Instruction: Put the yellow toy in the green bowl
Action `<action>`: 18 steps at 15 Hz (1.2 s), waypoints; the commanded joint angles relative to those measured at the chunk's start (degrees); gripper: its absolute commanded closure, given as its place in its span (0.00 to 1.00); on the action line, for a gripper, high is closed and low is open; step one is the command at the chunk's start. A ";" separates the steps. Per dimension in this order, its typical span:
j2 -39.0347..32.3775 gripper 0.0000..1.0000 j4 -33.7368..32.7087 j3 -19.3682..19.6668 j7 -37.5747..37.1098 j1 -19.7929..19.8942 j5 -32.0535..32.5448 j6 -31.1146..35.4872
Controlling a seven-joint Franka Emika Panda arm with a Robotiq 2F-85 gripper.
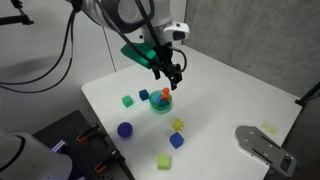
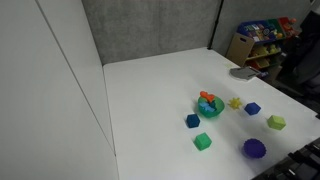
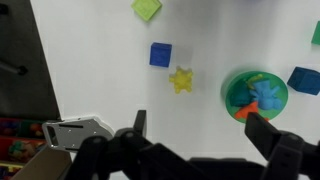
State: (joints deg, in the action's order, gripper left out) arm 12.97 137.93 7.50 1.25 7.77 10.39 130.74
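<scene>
The yellow toy [image 3: 181,79] is a small pale-yellow star-like block lying on the white table. It shows in both exterior views [image 1: 178,124] [image 2: 235,103]. The teal-green bowl [image 3: 234,88] stands close beside it and holds a blue piece and an orange piece. The bowl also shows in both exterior views [image 1: 161,106] [image 2: 209,111]. My gripper [image 3: 203,128] is open and empty. It hangs above the table, apart from the toy and the bowl. In an exterior view it [image 1: 170,70] hovers over the bowl.
Around the bowl lie blue cubes [image 3: 160,54] [image 3: 304,80], a lime cube [image 3: 147,9], a green cube [image 1: 128,100] and a purple round piece [image 1: 125,130]. A grey flat object [image 1: 262,145] lies near the table edge. A shelf of toys [image 2: 262,40] stands beyond the table.
</scene>
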 commanded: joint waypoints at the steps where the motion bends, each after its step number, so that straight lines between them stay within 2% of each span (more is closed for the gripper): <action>1: -7.69 0.00 -2.99 -0.23 -0.71 -0.76 -3.28 3.68; 12: -27.31 0.00 -8.18 -0.64 0.84 0.03 -12.79 18.09; 18: -38.34 0.00 -12.05 1.24 -1.42 -0.48 -9.46 25.50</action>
State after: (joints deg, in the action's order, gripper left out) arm -20.23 129.22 8.03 1.18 7.46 -0.76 153.76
